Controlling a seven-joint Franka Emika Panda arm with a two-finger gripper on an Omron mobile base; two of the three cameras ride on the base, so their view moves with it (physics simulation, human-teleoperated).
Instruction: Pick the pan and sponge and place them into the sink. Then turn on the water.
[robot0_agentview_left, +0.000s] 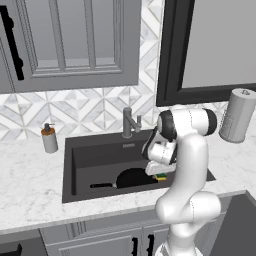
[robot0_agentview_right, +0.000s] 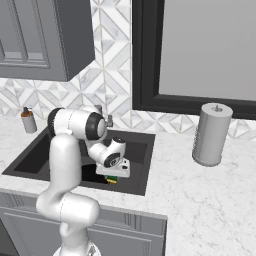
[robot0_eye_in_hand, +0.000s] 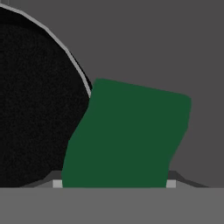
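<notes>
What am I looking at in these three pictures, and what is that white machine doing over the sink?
It is a rendered kitchen with a white robot arm. Two pictures come from cameras on its base, behind it to the left and to the right. The third looks along its gripper, low in the dark sink.

A black pan already lies in the basin. The green sponge sits between the gripper's fingers, beside the pan's rim; whether they grip it, I cannot tell. No water runs from the faucet.

On the marble counter stand a soap dispenser and a paper towel roll.
</notes>
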